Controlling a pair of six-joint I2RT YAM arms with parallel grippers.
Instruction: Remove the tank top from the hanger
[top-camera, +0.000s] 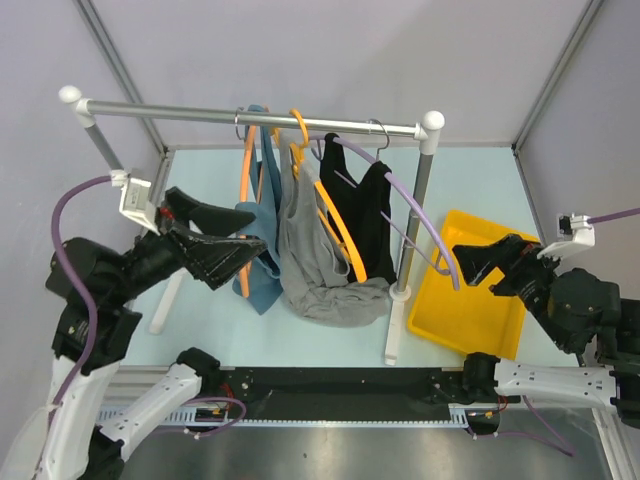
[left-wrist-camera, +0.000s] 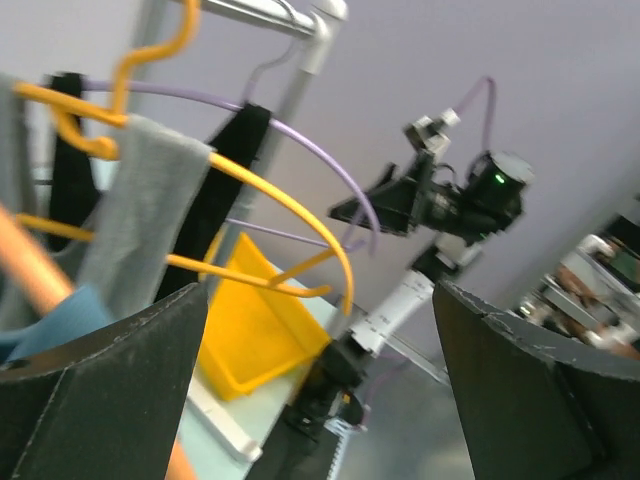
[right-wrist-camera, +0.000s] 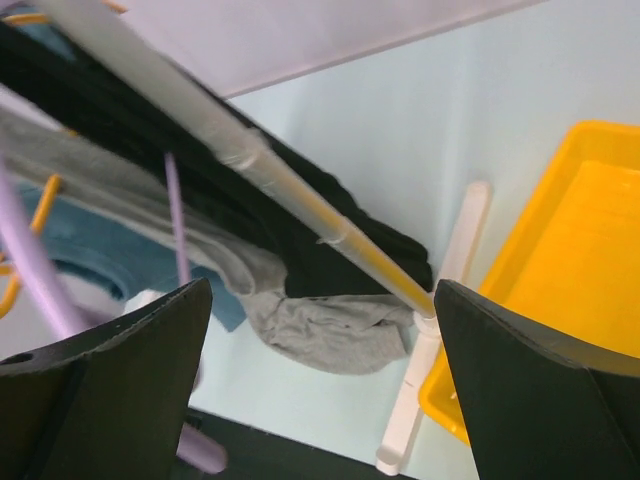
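Three tank tops hang on a rack rod (top-camera: 200, 112): a blue one (top-camera: 262, 255) on an orange hanger, a grey one (top-camera: 310, 255) on a yellow hanger (top-camera: 335, 225), and a black one (top-camera: 365, 215) on a purple hanger (top-camera: 420, 215). The grey top's hem pools on the table (right-wrist-camera: 330, 330). My left gripper (top-camera: 258, 230) is open and empty, its tips beside the blue top. Its wrist view shows the grey strap (left-wrist-camera: 140, 210) on the yellow hanger (left-wrist-camera: 290, 205). My right gripper (top-camera: 458, 266) is open and empty by the purple hanger's lower end.
A yellow bin (top-camera: 500, 320) sits at the right, under my right gripper. The rack's right post (top-camera: 415, 210) and its white foot (top-camera: 395, 325) stand between the clothes and the bin. The left post (top-camera: 100, 145) stands behind my left arm.
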